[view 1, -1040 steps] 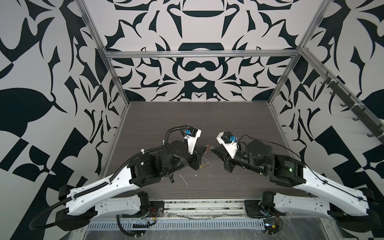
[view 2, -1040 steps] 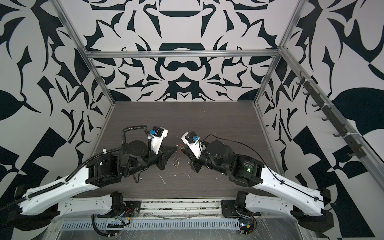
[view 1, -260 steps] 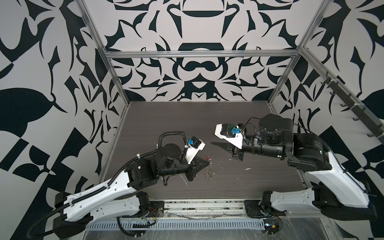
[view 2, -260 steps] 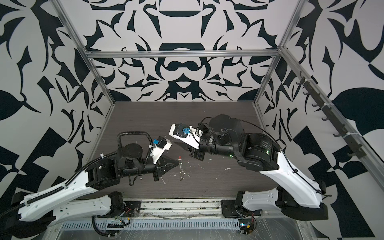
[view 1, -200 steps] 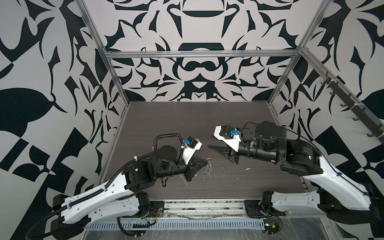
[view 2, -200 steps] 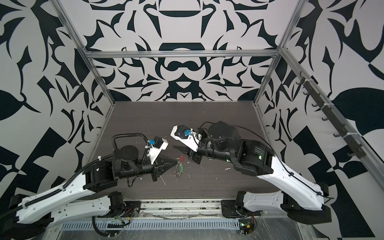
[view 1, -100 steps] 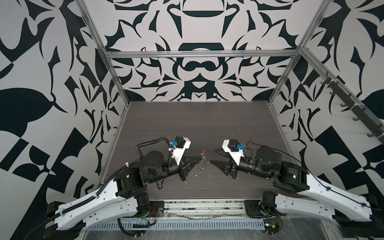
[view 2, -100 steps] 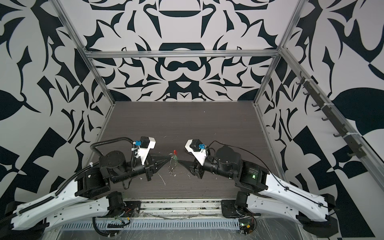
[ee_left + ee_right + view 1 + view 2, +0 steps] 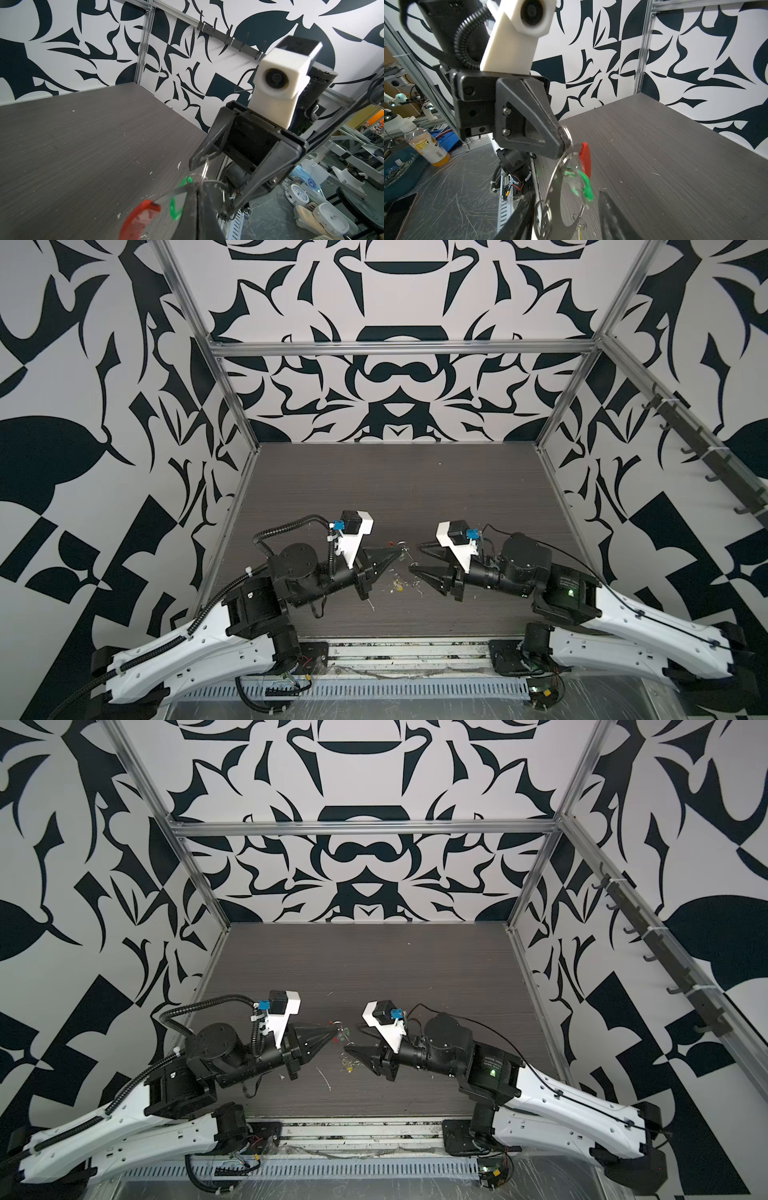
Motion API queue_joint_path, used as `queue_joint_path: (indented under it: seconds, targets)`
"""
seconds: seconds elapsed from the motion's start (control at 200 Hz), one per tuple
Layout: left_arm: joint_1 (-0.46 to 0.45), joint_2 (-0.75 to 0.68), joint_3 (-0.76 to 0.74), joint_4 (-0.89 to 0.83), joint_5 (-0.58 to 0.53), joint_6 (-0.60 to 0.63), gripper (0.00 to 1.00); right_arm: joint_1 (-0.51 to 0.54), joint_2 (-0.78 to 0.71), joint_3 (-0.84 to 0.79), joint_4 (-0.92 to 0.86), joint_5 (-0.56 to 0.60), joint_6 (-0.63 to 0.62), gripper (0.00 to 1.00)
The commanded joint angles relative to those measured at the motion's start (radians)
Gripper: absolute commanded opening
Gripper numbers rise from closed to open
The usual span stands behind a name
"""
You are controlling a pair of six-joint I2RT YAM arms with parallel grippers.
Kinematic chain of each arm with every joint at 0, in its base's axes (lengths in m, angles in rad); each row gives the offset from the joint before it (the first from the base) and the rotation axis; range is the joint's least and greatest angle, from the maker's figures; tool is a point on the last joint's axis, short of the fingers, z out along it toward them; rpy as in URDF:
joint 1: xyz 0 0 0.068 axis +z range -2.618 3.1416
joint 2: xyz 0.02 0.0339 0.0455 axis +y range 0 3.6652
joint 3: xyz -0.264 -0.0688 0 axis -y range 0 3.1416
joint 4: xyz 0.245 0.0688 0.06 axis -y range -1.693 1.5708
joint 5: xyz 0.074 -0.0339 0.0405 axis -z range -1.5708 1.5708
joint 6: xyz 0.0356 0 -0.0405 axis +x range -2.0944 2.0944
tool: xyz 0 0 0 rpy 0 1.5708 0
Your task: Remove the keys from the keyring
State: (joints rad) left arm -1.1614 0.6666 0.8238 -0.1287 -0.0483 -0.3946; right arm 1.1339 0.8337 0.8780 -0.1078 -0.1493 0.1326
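Observation:
My left gripper (image 9: 401, 549) (image 9: 334, 1031) (image 9: 197, 207) is shut on the keyring (image 9: 554, 195), a flat grey hoop hanging from its tip, with the red sleeve (image 9: 585, 160) (image 9: 139, 220) near the grip. A key with a green tag (image 9: 581, 182) (image 9: 176, 207) dangles on the hoop. My right gripper (image 9: 415, 559) (image 9: 352, 1039) (image 9: 209, 187) faces the left one, open, its fingers (image 9: 612, 218) on either side of the hoop's lower part. A key with a yellow tag (image 9: 398, 584) (image 9: 349, 1065) hangs from the keyring below, between the two grippers.
White flecks of debris (image 9: 371, 604) are scattered on the dark wood table (image 9: 395, 489). Patterned walls close three sides. A rail of hooks (image 9: 706, 448) runs along the right wall. Past the front edge stands a bottle (image 9: 427, 145).
The right arm has shifted a little, still facing the left gripper, and its jaws have widened. The left gripper has drawn back leftward, the keyring still in it.

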Motion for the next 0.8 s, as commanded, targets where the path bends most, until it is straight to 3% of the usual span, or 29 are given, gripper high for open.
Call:
queue_joint_path:
  seconds: [0.0,0.305,0.565,0.795]
  targets:
    - [-0.001,-0.017,-0.009,0.055,0.003,0.0,0.0,0.003,0.001,-0.007,0.058,0.005,0.01,0.51]
    - [0.0,-0.026,-0.02,0.046,0.011,0.012,0.0,0.007,-0.083,-0.018,0.045,0.001,0.015,0.51]
    - [-0.001,-0.04,-0.032,0.066,0.039,0.018,0.0,0.007,-0.149,-0.071,0.056,0.141,0.031,0.49]
    - [-0.001,-0.031,-0.023,0.071,0.039,0.014,0.0,0.01,-0.042,-0.074,0.1,0.05,0.056,0.5]
